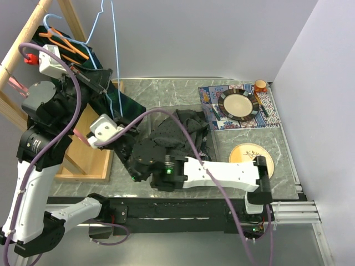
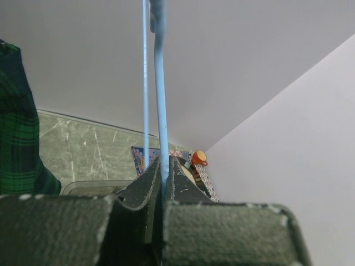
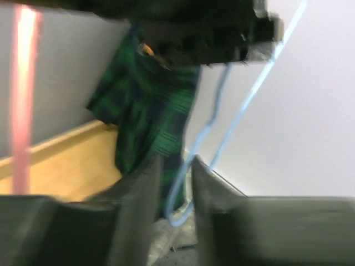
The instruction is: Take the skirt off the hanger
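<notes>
A green plaid skirt [image 1: 128, 105] hangs on an orange hanger, beside an empty light blue wire hanger [image 1: 113, 50] held up over the table's left side. My left gripper [image 1: 115, 114] is shut on the hanger's wire; in the left wrist view the wire [image 2: 161, 111] rises from between the closed jaws of the gripper [image 2: 161, 166], with the skirt [image 2: 16, 144] at the left edge. My right gripper [image 1: 133, 145] sits just below the skirt. In the right wrist view the gripper [image 3: 176, 166] is open, with a hanger loop [image 3: 191, 183] in the gap and the skirt [image 3: 150, 111] behind.
A clear bin of dark clothes [image 1: 177, 133] stands mid-table. A wooden rack [image 1: 83, 149] with more hangers is at the left. A plate [image 1: 237, 104] on a patterned mat, an orange mug [image 1: 259, 85] and a wooden disc [image 1: 249, 154] are at the right.
</notes>
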Controlling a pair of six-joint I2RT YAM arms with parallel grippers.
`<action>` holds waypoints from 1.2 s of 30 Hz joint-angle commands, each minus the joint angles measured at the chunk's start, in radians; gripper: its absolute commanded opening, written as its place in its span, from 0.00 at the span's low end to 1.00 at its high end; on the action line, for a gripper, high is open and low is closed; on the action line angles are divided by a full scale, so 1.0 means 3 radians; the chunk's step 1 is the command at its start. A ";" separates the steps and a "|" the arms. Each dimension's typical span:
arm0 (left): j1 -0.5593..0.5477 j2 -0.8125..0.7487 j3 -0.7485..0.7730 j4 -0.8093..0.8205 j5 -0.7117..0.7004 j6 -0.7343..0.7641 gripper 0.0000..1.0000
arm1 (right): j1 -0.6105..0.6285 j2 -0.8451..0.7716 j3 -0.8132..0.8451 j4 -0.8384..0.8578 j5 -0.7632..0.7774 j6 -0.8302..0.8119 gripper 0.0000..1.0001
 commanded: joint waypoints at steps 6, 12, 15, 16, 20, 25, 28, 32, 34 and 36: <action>0.0004 -0.0203 -0.0061 0.0180 0.0059 -0.0059 0.25 | 0.0022 -0.0285 -0.0150 0.0610 0.0347 -0.0292 0.00; 0.0004 -0.0469 -0.0266 0.0374 0.0279 0.0120 0.95 | -0.0075 -0.0765 -0.0355 0.0017 -0.0282 0.0505 0.00; 0.0004 -0.0627 -0.0302 0.0533 0.0463 0.0228 0.97 | -0.0157 -0.0991 -0.0427 -0.0239 -0.0604 0.0990 0.00; 0.0004 -0.0658 -0.0297 0.0589 0.0499 0.0233 0.97 | -0.0192 -0.1042 -0.0472 -0.0316 -0.0681 0.1042 0.00; 0.0004 -0.0715 -0.0113 0.0605 0.0723 0.0284 0.97 | -0.0228 -0.1231 -0.0427 -0.0576 -0.0921 0.1236 0.00; 0.0004 -0.0643 0.0230 0.0472 0.1296 0.0376 0.97 | -0.0387 -0.1401 -0.0310 -0.1092 -0.1479 0.1865 0.00; 0.0004 -0.0674 0.0271 0.0563 0.1449 0.0335 0.97 | -0.0418 -0.1370 -0.0212 -0.1394 -0.1601 0.2075 0.00; 0.0004 -0.0750 0.0332 0.0727 0.1461 0.0259 0.97 | -0.0428 -0.1304 -0.0110 -0.1666 -0.1648 0.2341 0.00; 0.0004 -0.0751 0.0464 0.0707 0.1399 0.0243 0.97 | -0.0428 -0.1232 -0.0003 -0.1809 -0.1521 0.2479 0.00; 0.0004 -0.0715 0.0587 0.0631 0.1312 0.0213 0.97 | -0.0469 -0.1084 0.0170 -0.1946 -0.1525 0.2540 0.00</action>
